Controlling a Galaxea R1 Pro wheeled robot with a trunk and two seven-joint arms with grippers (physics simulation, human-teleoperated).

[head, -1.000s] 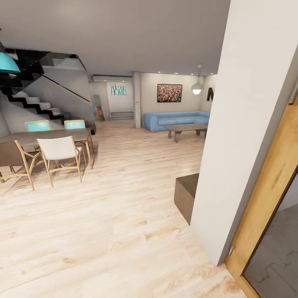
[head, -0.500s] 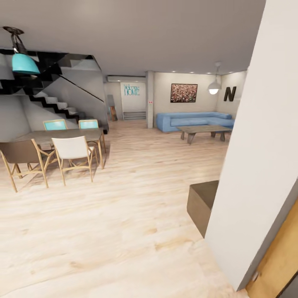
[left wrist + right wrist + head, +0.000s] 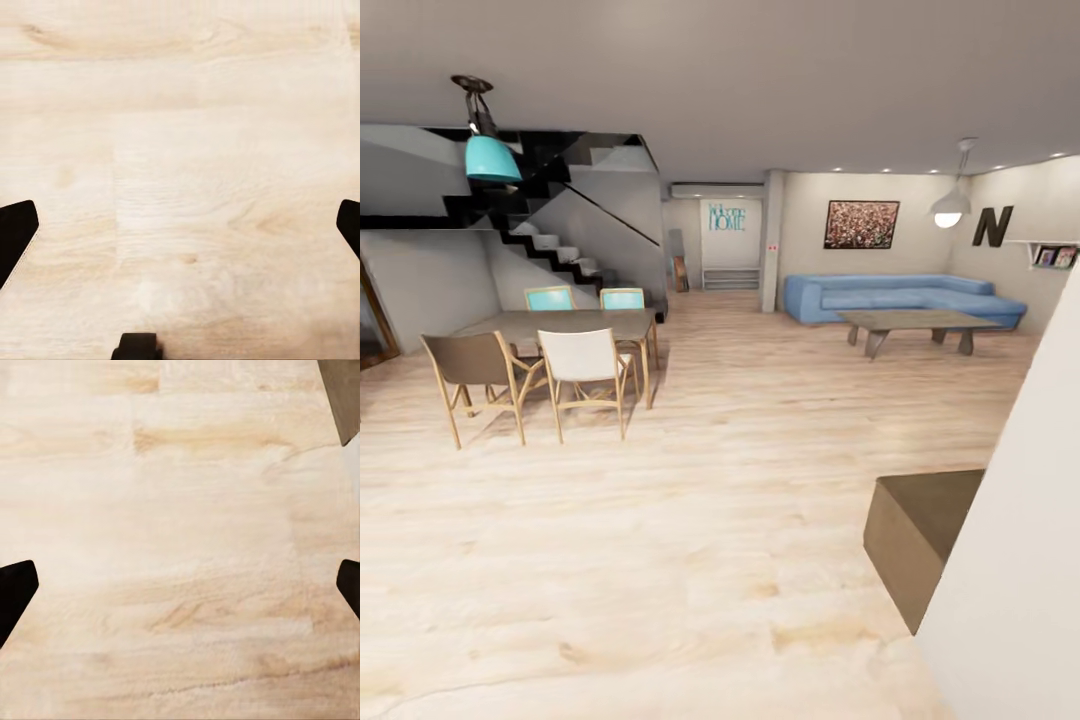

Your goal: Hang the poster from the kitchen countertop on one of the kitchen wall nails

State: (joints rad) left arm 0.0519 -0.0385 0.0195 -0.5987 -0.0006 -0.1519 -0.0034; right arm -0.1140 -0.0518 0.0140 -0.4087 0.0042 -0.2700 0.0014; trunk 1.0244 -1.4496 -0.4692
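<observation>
So the whole head view has swung, which is the camera turning and not the furniture moving: the white wall that covered the right half of the picture a second ago now takes only the lower right corner, the wood door frame beside it has gone out of view, and the sofa and low table have opened up fully beyond it. The dining table with its chairs has slid toward the middle, and the teal lamp above it is now wholly in view, with the stairs behind. For you this means you are facing the living and dining area, and neither poster nor countertop can be seen from here, so I cannot say where the poster lies; judged from that, pickup has not begun and you are searching or driving. Both wrist views look straight at the floor: the left gripper and right gripper have their fingers spread wide with nothing between them. Beside the wall sits a dark block; mind it as you turn
</observation>
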